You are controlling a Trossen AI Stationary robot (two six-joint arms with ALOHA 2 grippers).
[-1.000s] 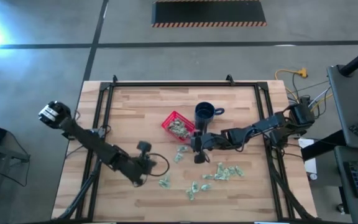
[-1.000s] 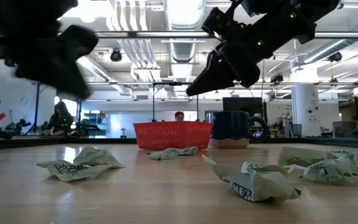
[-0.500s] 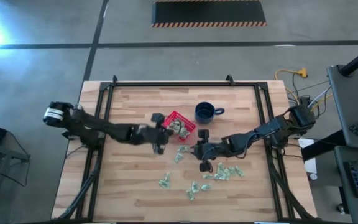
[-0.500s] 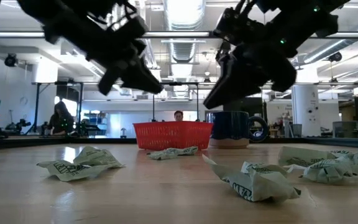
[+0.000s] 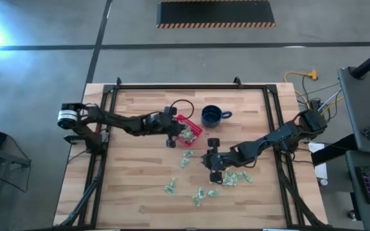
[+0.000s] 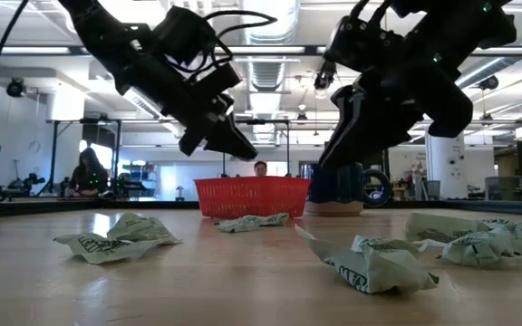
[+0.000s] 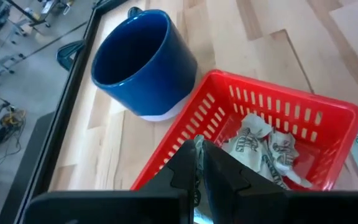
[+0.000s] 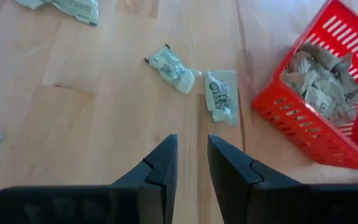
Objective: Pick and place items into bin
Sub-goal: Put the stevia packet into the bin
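The red basket [image 5: 180, 120] stands left of the blue mug [image 5: 211, 116] and holds several pale green-and-white wrapped pieces [image 7: 266, 146]. More pieces lie loose on the wood [image 5: 233, 178], [image 5: 169, 188], [image 8: 173, 67]. My left gripper [image 5: 173, 135] hovers at the basket's left rim [image 7: 166, 155], shut on a thin pale piece. My right gripper [image 5: 212, 172] hangs open above the table, just left of the loose cluster; in its wrist view [image 8: 194, 165] two pieces [image 8: 221, 93] lie ahead on bare wood. My left gripper pinches a small pale wrapped piece [image 7: 198, 163] between its two fingers; only a thin sliver shows between them. The piece is lifted clear, over the basket's rim. The fingers hide the rest of it.
The mug [image 7: 142, 62] stands close behind the basket. A black frame runs round the wooden table [image 5: 140, 192]. Loose pieces dot the table's near middle [image 6: 116, 240], [image 6: 374, 263]. People show in the room beyond.
My left gripper has swung from the table's near left up and toward the far right, to the basket's left rim. My right gripper has moved from beside the basket and mug toward the near edge and down, to the loose pieces.
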